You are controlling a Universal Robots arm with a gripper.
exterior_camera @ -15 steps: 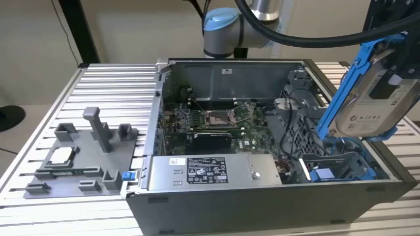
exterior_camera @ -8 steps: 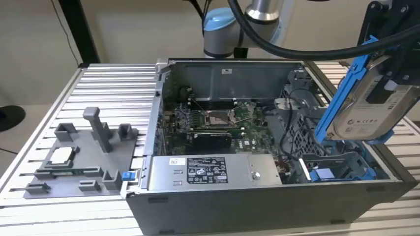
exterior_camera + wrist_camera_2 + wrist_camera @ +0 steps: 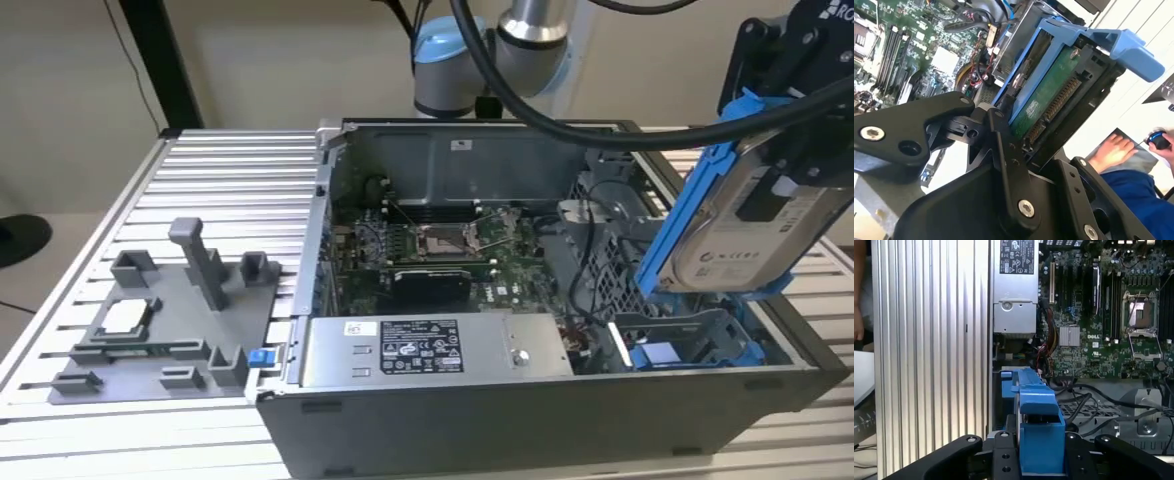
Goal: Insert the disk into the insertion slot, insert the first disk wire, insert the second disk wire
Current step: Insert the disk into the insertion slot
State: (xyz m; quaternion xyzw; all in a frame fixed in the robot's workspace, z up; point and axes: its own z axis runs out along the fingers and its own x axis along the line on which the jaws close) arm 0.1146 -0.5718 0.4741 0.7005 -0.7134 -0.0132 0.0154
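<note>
The ribbed metal tabletop (image 3: 214, 170) carries an open computer case (image 3: 534, 430), its side panel off and the motherboard showing. In the case's corner at the exterior view's right sits the insertion slot (image 3: 674, 345), a grey cage with blue fittings. Just above it hangs the disk (image 3: 731, 250), its long axis steeply tilted, its lower end nearest the slot but not yet in it. The end effector (image 3: 785, 175) is clamped on the disk's upper part, holding it aloft.
</note>
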